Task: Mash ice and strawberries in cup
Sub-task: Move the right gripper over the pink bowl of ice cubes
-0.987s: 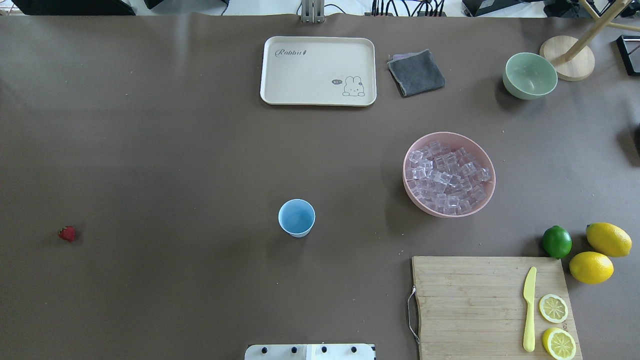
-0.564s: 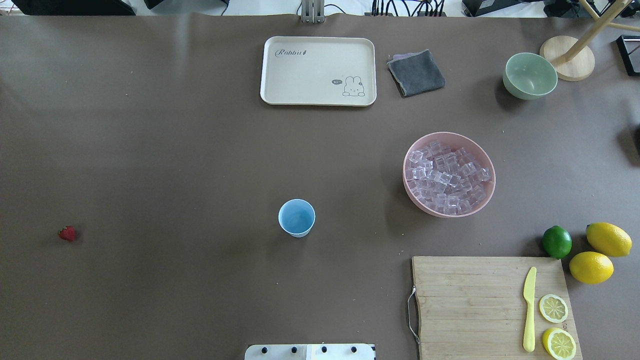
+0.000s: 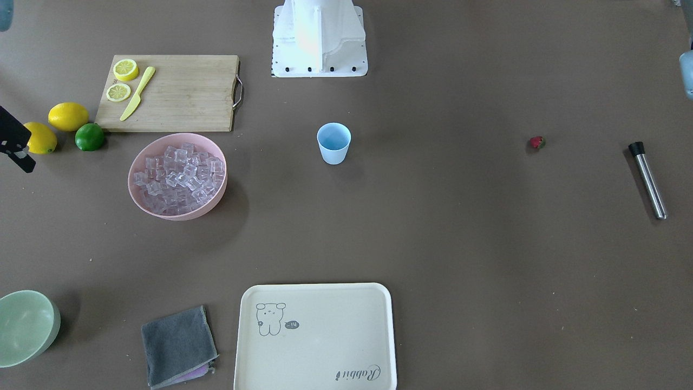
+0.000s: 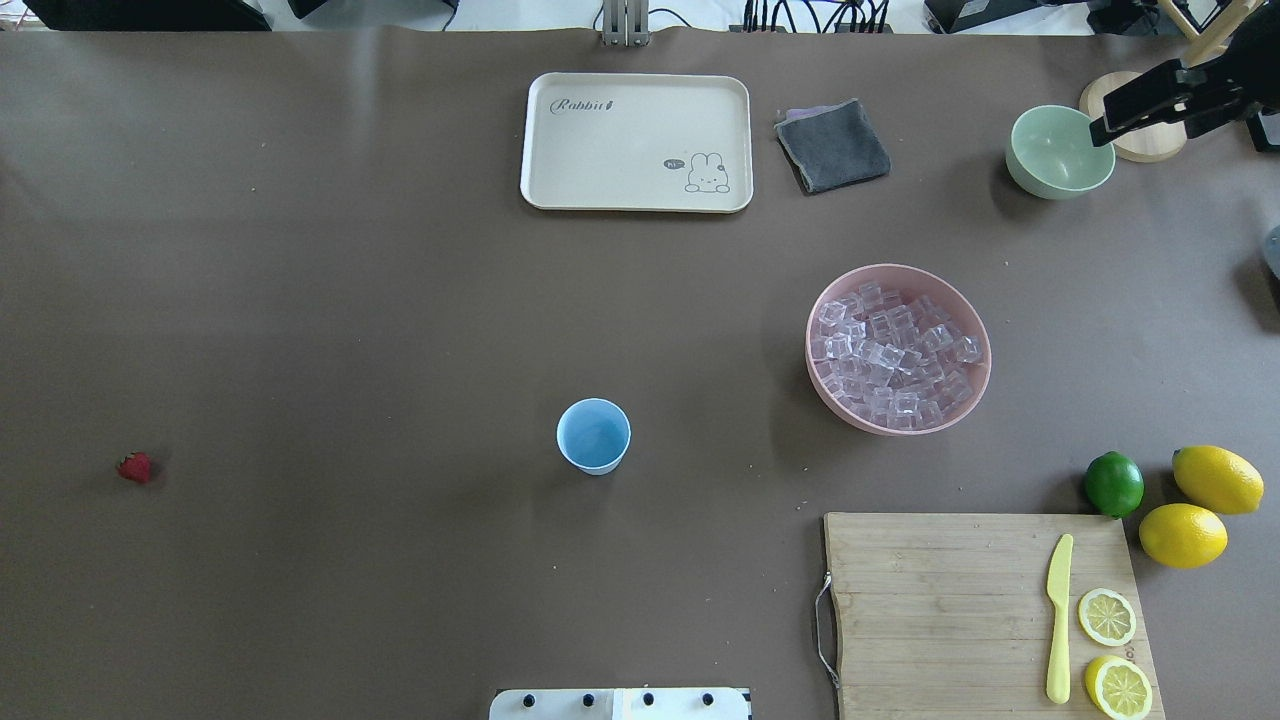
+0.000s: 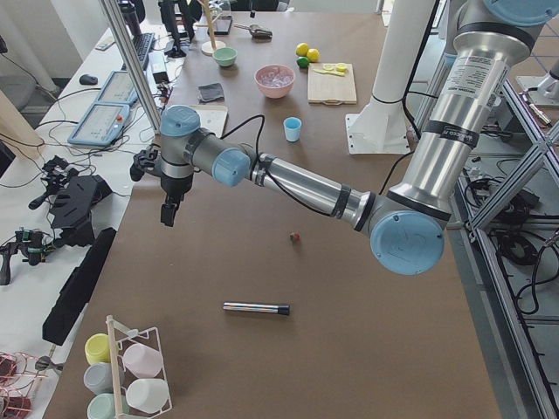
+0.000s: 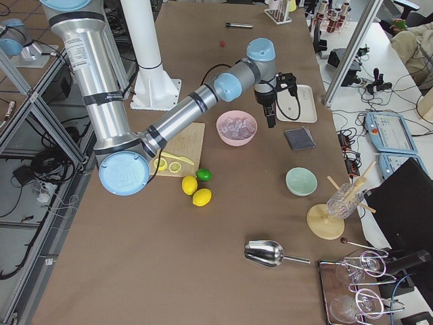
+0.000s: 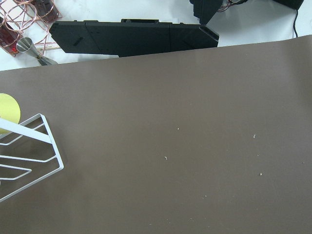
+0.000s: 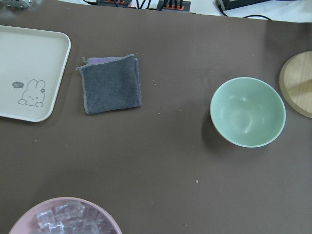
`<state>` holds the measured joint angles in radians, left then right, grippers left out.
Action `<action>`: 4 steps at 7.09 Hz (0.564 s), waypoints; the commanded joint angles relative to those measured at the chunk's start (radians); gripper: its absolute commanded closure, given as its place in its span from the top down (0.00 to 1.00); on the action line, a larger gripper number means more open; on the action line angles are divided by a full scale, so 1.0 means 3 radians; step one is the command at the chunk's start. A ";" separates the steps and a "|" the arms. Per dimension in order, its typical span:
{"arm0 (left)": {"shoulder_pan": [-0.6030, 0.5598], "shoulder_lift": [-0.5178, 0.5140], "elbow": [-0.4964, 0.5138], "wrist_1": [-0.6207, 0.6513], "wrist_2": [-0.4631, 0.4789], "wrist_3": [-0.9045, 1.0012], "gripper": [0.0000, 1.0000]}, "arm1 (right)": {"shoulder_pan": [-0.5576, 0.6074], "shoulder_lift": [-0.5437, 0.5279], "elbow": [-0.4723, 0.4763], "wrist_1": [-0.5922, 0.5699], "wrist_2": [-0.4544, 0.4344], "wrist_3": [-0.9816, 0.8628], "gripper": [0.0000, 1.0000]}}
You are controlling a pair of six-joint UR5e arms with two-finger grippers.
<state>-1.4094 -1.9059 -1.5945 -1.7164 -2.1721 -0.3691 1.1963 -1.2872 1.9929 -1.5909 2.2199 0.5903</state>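
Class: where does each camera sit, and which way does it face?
Front-facing: opposite the robot, facing its base.
Overhead: behind robot, looking down; right arm top right.
Left: table's left end; left arm near.
Right: right end; right arm near.
Left wrist: down on table; no body.
Right wrist: down on green bowl; no body.
First two share the cup.

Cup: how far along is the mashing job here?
Nothing looks done: the cup looks empty. Nothing is in hand: the right gripper hangs by the green bowl, away from the task items. To do: the ice sits in the pink bowl, the strawberry lies on the table, then mashing.
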 commanded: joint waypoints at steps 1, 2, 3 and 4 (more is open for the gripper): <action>0.0045 -0.0058 -0.0018 0.0000 0.0000 -0.0002 0.98 | -0.0396 0.0077 0.0004 0.0001 -0.0229 0.0424 1.00; 0.0106 -0.0125 -0.0008 -0.0005 0.0000 -0.0002 0.98 | -0.0580 0.0072 -0.0001 0.0001 -0.0393 0.0668 1.00; 0.0182 -0.0181 -0.0003 -0.0006 0.0000 -0.0007 0.98 | -0.0754 0.0062 -0.0001 0.0001 -0.0546 0.0868 1.00; 0.0203 -0.0232 0.0002 -0.0006 0.0005 -0.0007 0.98 | -0.0943 0.0067 -0.0011 0.0001 -0.0644 0.1037 1.00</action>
<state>-1.3622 -1.9565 -1.5955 -1.7179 -2.1718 -0.3707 0.9785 -1.2672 1.9919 -1.5908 2.0689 0.8366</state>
